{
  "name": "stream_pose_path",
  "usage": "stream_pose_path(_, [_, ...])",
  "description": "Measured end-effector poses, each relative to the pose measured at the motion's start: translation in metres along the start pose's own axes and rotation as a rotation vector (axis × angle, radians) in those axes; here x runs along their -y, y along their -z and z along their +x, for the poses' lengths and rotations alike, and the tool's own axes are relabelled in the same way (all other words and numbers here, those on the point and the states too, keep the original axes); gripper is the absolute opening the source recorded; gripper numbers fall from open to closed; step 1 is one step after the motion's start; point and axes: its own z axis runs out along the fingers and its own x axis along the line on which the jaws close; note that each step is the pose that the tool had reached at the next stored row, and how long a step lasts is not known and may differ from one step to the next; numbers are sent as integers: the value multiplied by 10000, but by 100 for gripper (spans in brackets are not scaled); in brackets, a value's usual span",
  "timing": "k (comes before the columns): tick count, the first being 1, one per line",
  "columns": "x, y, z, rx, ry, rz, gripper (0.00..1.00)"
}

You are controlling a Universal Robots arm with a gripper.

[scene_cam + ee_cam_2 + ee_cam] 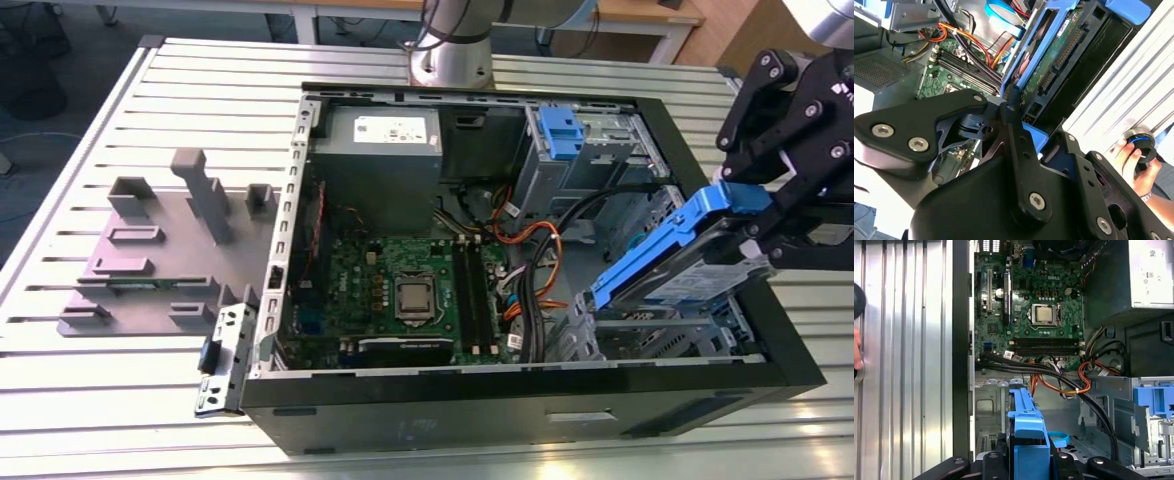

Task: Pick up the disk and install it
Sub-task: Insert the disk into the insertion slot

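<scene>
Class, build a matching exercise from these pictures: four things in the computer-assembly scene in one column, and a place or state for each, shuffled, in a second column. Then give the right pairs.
Things
1. disk
2. power-supply box
3. grey plastic stand
4. processor socket

Places or states
A. on the slatted table, outside the case, at the exterior view's left
B. held tilted in the gripper over the case's drive-bay corner
C. on the green motherboard
D. in the case's far corner, white sticker on top

Pairs: 1-B, 2-D, 3-A, 4-C

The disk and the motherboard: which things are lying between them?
In the exterior view, a bundle of black and orange cables runs between the disk, held by the gripper, and the motherboard.
</scene>
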Motion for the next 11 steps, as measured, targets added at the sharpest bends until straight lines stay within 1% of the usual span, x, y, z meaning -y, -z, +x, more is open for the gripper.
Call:
stream_pose_path(3, [0,-11,1,5,-80,10,37])
stream_pose_path(11, [3,-64,8,6,-89,11,37])
